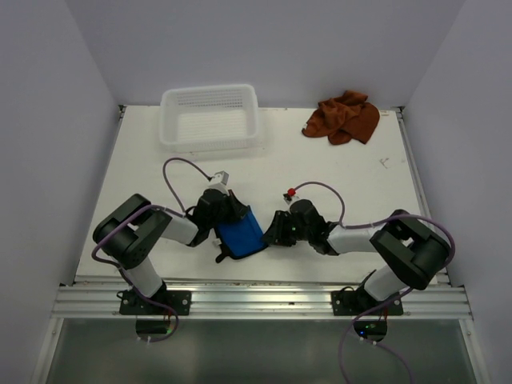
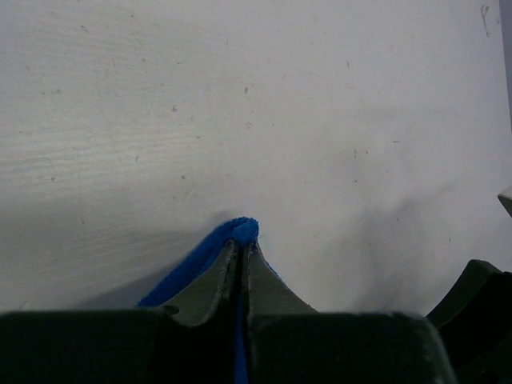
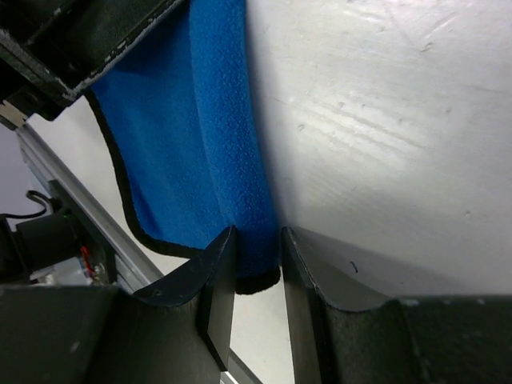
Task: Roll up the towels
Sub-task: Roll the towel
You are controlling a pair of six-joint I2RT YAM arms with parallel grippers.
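Note:
The bright blue towel (image 1: pixel 240 232) lies folded between my two grippers near the table's front edge. My left gripper (image 1: pixel 226 224) is shut on it. In the left wrist view its closed fingers (image 2: pixel 242 244) pinch a blue fold (image 2: pixel 192 268) that peeks out above their tips. My right gripper (image 1: pixel 269 230) meets the towel from the right. In the right wrist view its jaws (image 3: pixel 258 234) are closing on the black-trimmed lower corner of the blue towel (image 3: pixel 192 128), which fills the gap between them. The rust-brown towel (image 1: pixel 344 118) lies crumpled at the back right, apart from both arms.
A white mesh basket (image 1: pixel 212 145) stands at the back left of the white table. An aluminium rail (image 1: pixel 256 300) runs along the near edge, just below the blue towel, and shows in the right wrist view (image 3: pixel 88 216).

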